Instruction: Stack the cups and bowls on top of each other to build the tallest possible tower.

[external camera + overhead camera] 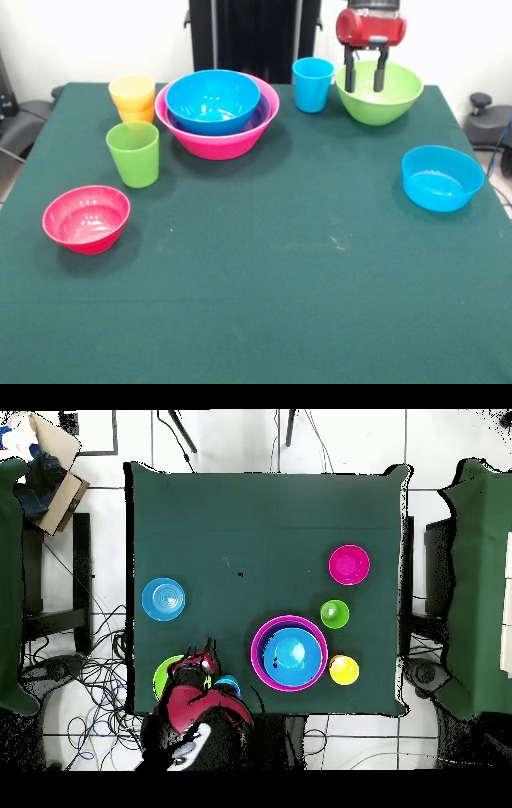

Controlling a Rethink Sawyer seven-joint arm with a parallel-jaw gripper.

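Fingers of the gripper [366, 78] spread apart, holding nothing, just in front of the light green bowl [379, 93] beside the blue cup [312, 84]; best to go over it and down, pinch the rim gently, then lift slowly.

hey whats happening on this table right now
A red Sawyer arm has its open gripper hanging just in front of the light green bowl at the far edge, holding nothing. A blue bowl sits nested in the large pink bowl, and a yellow cup sits on an orange one. The other cups and bowls stand apart on the green table.
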